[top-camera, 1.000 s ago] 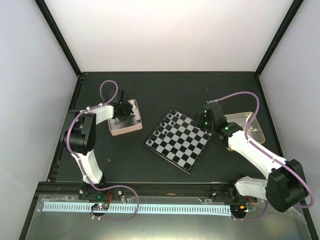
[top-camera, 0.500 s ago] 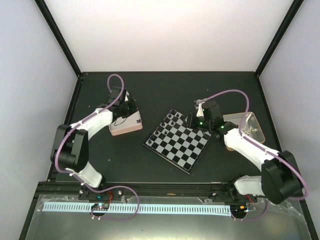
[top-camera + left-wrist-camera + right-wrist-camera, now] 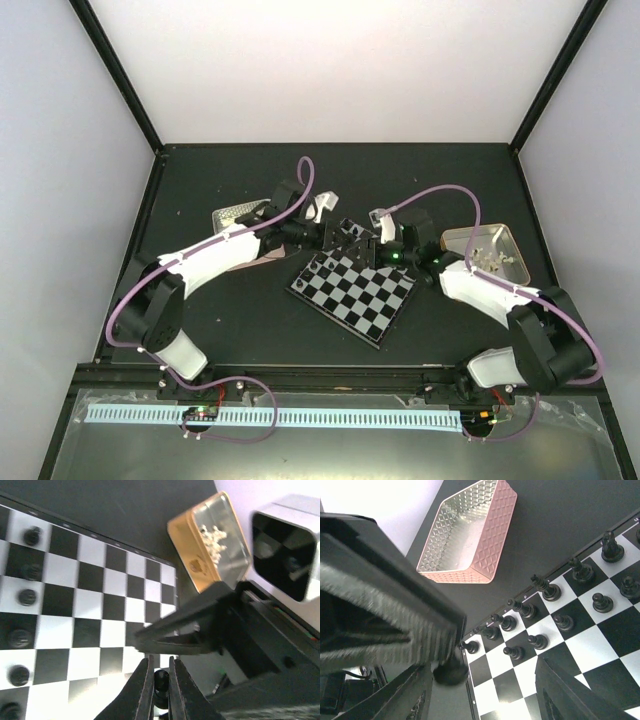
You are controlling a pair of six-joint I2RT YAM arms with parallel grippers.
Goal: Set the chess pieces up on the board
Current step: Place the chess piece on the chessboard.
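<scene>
The board (image 3: 365, 300) lies turned at mid-table, with black chess pieces (image 3: 338, 243) in rows along its far-left side. My left gripper (image 3: 333, 232) reaches over that far corner and is shut on a small black chess piece (image 3: 161, 679). In the right wrist view the same piece (image 3: 451, 672) hangs blurred just at the board's rim (image 3: 470, 690). My right gripper (image 3: 380, 248) hovers over the board (image 3: 592, 647) close to the left one, open and holding nothing (image 3: 485, 695). Pale chess pieces (image 3: 215, 532) lie in the gold tin (image 3: 192, 545).
A pink tin (image 3: 492, 535) sits left of the board, its patterned metal inside bare. The gold tin (image 3: 500, 262) stands at the right. Both arms crowd the board's far corner, with the right gripper's dark body (image 3: 210, 625) just ahead of my left fingers (image 3: 142, 690).
My left arm swung from the pink tin rightward to the board's far corner, carrying the black piece. The right gripper moved left from the gold tin over the board and opened wider.
</scene>
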